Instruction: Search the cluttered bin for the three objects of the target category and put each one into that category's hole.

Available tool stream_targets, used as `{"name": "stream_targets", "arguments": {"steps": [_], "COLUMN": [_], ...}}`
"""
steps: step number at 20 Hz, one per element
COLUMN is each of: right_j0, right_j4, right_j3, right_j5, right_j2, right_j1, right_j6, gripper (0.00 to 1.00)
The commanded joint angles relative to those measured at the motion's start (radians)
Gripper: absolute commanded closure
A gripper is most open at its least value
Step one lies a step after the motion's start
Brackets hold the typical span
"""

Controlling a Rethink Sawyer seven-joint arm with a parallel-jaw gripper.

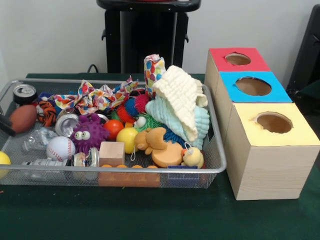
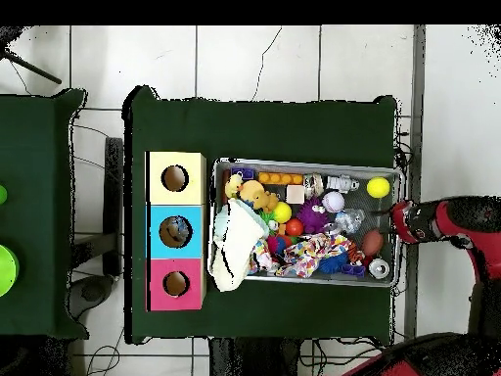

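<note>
A wire mesh bin (image 1: 216, 150) is packed with toys, cloths and cans. A baseball (image 1: 60, 148), a brown football (image 1: 22, 118), a purple fuzzy toy (image 1: 89, 132) and a wooden block (image 1: 111, 153) lie in its left half. Cream and pale blue towels (image 1: 181, 102) are heaped at its right end. Beside the bin stand a red box (image 1: 237, 60), a blue box (image 1: 254, 86) and a yellow box (image 1: 274, 123), each with a round hole on top. My gripper (image 2: 399, 217) hovers at the bin's end by the football (image 2: 373, 242); only its dark edge (image 1: 5, 125) shows in the front view.
A patterned cloth (image 1: 100, 97), a tiger toy (image 1: 46, 112), cans (image 1: 24, 93), a crushed bottle (image 1: 40, 137), yellow (image 1: 127, 139) and orange (image 1: 114, 128) balls, a brown plush animal (image 1: 150, 139) and a duck (image 1: 192, 157) crowd the bin. Green cloth (image 2: 264, 127) covers the table.
</note>
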Motion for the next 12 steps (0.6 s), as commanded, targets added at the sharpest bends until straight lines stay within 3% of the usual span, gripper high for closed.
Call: {"name": "stream_targets", "arguments": {"steps": [1, 9, 12], "right_j0": [-0.038, -0.063, -0.065], "right_j4": [0.04, 0.091, 0.099], "right_j3": [0.197, 0.314, 0.308], "right_j5": [-0.161, -0.174, -0.172], "right_j2": [0.117, 0.158, 0.172], "right_j1": [0.01, -0.015, -0.009], "right_j6": [-0.073, -0.061, -0.065], "gripper": [0.0, 0.0, 0.0]}}
